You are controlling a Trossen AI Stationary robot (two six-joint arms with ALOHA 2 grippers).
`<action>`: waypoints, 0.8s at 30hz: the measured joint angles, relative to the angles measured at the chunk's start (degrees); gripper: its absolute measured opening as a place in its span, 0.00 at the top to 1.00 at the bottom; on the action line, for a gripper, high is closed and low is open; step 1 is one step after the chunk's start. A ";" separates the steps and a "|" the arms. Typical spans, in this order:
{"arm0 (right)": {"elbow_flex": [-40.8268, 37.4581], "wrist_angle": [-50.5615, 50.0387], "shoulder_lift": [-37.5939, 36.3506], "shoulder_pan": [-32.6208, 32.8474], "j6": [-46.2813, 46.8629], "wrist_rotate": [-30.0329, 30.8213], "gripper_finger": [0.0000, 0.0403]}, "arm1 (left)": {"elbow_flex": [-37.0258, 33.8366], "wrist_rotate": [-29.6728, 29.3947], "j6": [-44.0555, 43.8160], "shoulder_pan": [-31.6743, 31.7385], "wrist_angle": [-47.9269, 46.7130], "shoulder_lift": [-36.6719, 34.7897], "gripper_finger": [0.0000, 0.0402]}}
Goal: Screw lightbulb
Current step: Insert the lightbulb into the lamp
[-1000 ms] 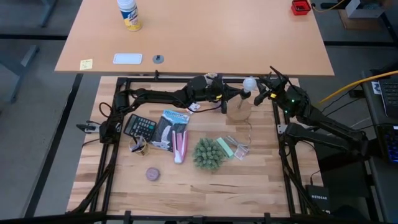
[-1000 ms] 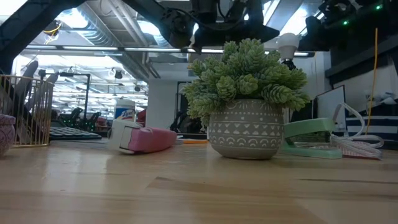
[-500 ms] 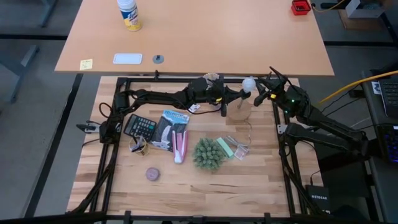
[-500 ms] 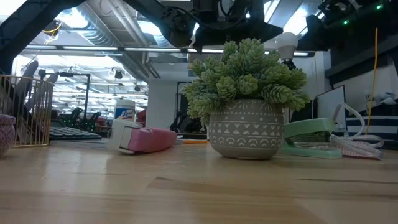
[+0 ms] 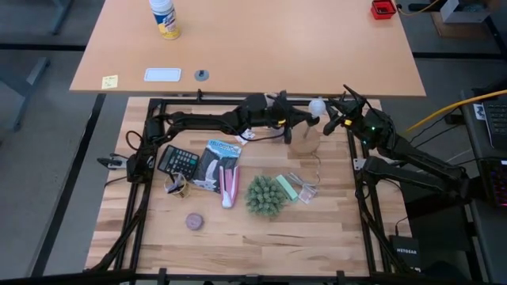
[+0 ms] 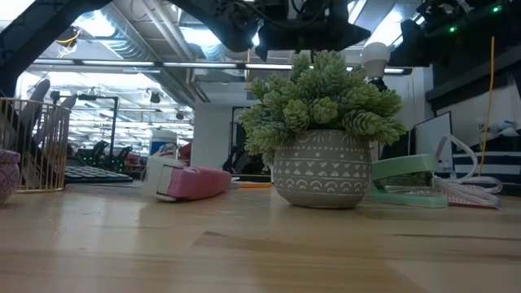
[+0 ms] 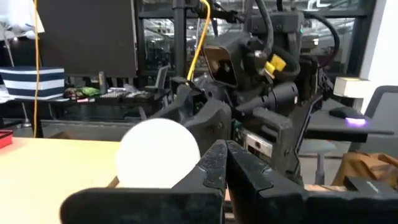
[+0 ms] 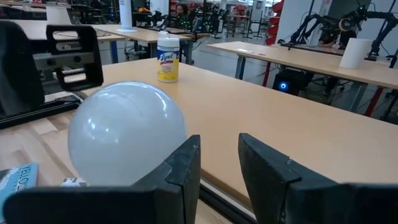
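White frosted glass, smooth and pear-round w/ a soft sheen: that's the lightbulb (image 8: 127, 134), raised above the far right part of the table (image 5: 317, 229), btwn the two arm tips. Your right pincer (image 8: 221, 168) has its flat dark fingers apart, and the gap shows only bare table, no bulb. The globe sits just beside one finger, so it reads as lined up next to the bulb, not clamped on it. What actually carries the bulb you can't tell from here; its metal screw base is hidden in every view. Your left pincer (image 7: 225, 165) reaches in along the far edge from the left w/ fingers pressed together, tips close to the globe. Prob. it's there to steady or nudge, since closed tips can't grab a round shape. Just near of the bulb in the high view sits a tan wooden piece (image 5: 303, 141), matte, rounded, likely the socket mount, which would explain why both arms crowd this corner. Handling-wise: glass is slick and curved, so hard fingers could slip; grip lightly, twist slowly. Spiky green plant in a patterned grey pot (image 6: 324, 175) stands nearer, well clear.
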 joint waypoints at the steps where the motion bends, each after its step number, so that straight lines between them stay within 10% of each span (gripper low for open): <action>1: 0.00 0.00 0.00 0.00 -0.18 0.00 0.72 | -0.02 -0.01 -0.10 0.02 -0.25 0.00 1.00; 24: 0.00 0.83 -0.01 0.02 -0.30 -2.44 0.72 | -0.04 -1.20 -1.77 0.66 2.22 3.28 1.00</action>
